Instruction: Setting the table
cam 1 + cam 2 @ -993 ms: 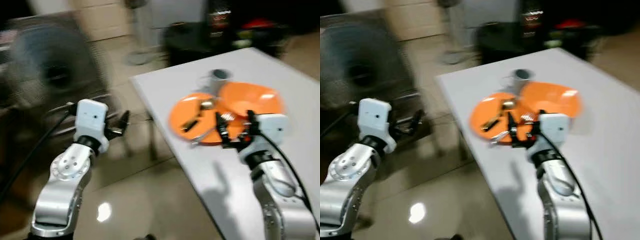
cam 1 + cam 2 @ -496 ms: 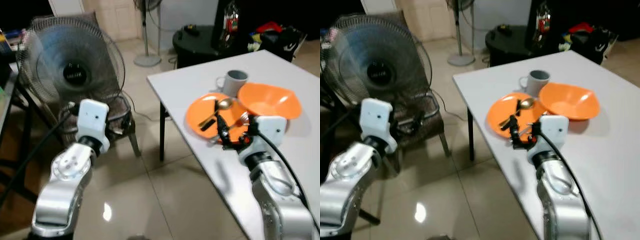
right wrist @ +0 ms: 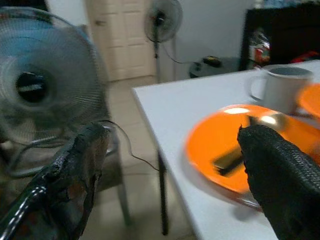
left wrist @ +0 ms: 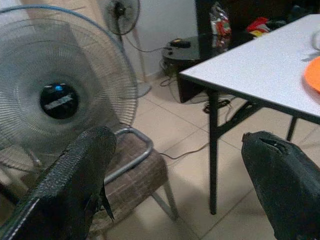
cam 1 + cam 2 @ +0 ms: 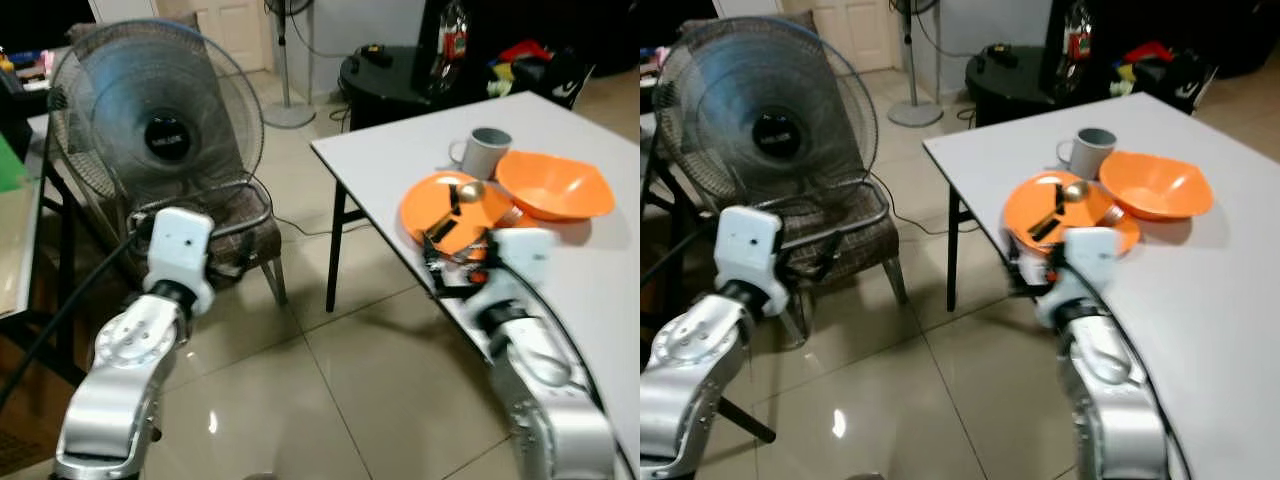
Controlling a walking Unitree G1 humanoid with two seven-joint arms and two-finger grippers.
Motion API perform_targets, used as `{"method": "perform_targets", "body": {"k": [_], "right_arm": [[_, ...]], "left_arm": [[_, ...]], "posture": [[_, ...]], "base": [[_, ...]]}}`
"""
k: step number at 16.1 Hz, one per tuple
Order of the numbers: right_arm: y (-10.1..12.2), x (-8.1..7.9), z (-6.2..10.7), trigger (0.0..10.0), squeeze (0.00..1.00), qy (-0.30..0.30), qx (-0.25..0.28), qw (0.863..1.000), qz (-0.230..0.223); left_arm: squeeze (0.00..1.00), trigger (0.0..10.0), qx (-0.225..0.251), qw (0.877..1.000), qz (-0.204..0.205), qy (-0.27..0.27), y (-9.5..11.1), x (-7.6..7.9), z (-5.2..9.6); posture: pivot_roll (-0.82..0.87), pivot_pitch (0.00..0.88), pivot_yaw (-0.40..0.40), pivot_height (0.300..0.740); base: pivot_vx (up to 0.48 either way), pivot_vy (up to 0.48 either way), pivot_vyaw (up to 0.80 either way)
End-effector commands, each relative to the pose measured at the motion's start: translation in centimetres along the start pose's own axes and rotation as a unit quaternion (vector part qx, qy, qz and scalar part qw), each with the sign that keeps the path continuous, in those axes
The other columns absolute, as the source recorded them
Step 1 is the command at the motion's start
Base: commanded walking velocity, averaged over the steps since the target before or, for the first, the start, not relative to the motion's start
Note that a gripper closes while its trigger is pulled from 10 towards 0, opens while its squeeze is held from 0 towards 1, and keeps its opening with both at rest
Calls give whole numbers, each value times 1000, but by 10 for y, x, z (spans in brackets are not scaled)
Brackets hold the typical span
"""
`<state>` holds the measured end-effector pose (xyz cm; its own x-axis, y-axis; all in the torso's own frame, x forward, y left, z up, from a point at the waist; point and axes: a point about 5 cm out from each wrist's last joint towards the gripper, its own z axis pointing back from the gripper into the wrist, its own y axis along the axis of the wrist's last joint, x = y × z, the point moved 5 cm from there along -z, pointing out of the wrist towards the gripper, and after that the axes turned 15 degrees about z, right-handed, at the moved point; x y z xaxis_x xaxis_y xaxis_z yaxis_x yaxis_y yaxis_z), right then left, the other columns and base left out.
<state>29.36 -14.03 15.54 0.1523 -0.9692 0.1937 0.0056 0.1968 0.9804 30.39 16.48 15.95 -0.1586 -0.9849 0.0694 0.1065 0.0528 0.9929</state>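
While both silver arms reach forward from the bottom of the head views, neither holds anything. The left gripper (image 4: 175,185) is raised over a glossy beige tiled floor (image 5: 330,400), its two black fingers (image 4: 75,180) spread wide apart with only air between them. The right gripper (image 3: 175,175) hovers at the near edge of a white table (image 5: 580,270), its fingers (image 3: 280,175) also wide apart and empty, just short of the plates.

Just beyond the left gripper stands a chair (image 5: 245,225) with a metal tube frame and a brown checked seat. Resting on or just behind that chair is a large round electric fan (image 5: 160,110) with a wire cage and a dark hub.

On the robot's right, the white table runs away from the camera on dark legs. Near its edge lies a flat orange plate (image 5: 455,205). Cutlery lies across the plate: a gold-coloured spoon (image 5: 466,190) and a dark-handled piece (image 5: 440,226) whose type cannot be told. Touching or slightly overlapping the plate's far right side sits an orange bowl (image 5: 555,185). Just behind the plate and beside the bowl stands a grey mug (image 5: 485,150), upright, its handle turned towards the robot's left.

Farther back is a low round black table (image 5: 390,75) carrying small items, a second pedestal fan (image 5: 905,60) by a pale door, and dark furniture with colourful clutter (image 5: 520,55).
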Motion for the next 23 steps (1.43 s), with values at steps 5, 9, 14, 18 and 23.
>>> {"method": "perform_targets", "body": {"k": [5, 9, 14, 18, 23], "right_arm": [[-4, 7, -2, 10000, 1000, -13, -12, 1000, -8], [-5, 7, -1, 10000, 1000, -14, -14, 1000, -11], [-2, 4, -2, 10000, 1000, 11, -8, 1000, 20], [2, 24, -5, 10000, 1000, 49, 17, 996, 73], [-4, 17, -7, 10000, 1000, 45, 6, 998, 37]], "left_arm": [[0, 10000, 3, 1000, 1, -15, 3, 7, -2], [0, 10000, 0, 1000, 6, -10, 2, 4, -2], [0, 10000, -9, 1000, 9, -8, -4, 3, 1], [0, 10000, -34, 999, 10, 13, -21, -9, 9], [0, 10000, -25, 999, 10, 27, -16, -13, 14]], "posture": [[70, 0, 33, 740], [68, 0, 39, 740], [63, 0, 40, 740], [67, 0, 30, 740], [105, 0, -7, 740]], "base": [[0, 285, 0], [0, 275, 0], [0, 283, 0], [0, 281, 0], [0, 283, 0]]}}
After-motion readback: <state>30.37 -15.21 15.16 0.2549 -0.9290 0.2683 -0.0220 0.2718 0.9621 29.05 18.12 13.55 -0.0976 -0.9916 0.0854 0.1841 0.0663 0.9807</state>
